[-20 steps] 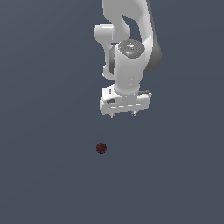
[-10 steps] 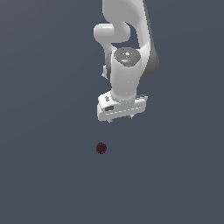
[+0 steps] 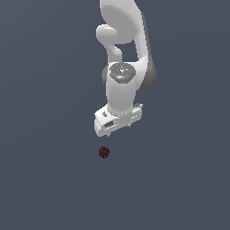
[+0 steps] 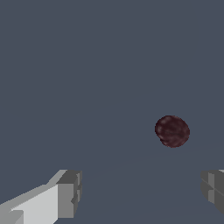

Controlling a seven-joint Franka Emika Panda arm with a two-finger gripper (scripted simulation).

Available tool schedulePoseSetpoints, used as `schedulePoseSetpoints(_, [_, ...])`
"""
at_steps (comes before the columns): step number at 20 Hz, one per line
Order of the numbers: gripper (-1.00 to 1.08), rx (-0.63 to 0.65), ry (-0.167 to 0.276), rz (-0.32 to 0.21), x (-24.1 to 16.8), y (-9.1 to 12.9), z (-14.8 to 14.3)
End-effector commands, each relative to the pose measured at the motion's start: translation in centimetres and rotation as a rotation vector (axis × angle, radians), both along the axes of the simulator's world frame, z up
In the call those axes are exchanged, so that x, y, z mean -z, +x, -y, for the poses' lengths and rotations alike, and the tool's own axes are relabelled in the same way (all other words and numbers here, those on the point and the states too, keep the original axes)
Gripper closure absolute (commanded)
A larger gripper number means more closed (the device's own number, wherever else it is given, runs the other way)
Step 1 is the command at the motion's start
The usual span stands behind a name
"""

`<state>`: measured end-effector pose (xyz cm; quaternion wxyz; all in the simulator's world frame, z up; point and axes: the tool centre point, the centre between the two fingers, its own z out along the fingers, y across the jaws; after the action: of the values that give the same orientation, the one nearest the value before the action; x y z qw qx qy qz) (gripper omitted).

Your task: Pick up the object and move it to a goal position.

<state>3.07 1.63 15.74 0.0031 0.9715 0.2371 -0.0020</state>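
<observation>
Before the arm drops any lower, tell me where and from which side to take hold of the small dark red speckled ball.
Grip the small dark red speckled ball across its widest middle, coming straight down from above. It is round, so no side is better than another, and it lies alone on the flat grey surface with nothing beside it. The white tool is open wide enough, but the ball is not yet between its fingers.

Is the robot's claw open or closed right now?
Open. In the wrist view the gripper shows its two fingers far apart with bare floor between them, and the ball lies beyond, not held.
</observation>
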Motion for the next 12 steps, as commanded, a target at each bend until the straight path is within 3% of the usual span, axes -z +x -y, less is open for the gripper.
schedulePoseSetpoints(1, [-0.92, -0.06, -0.001, 0.0, 0.7, 0.6, 0.7])
schedulePoseSetpoints(12, [-0.92, -0.314, 0.001, -0.002, 4.0, 3.0, 3.7])
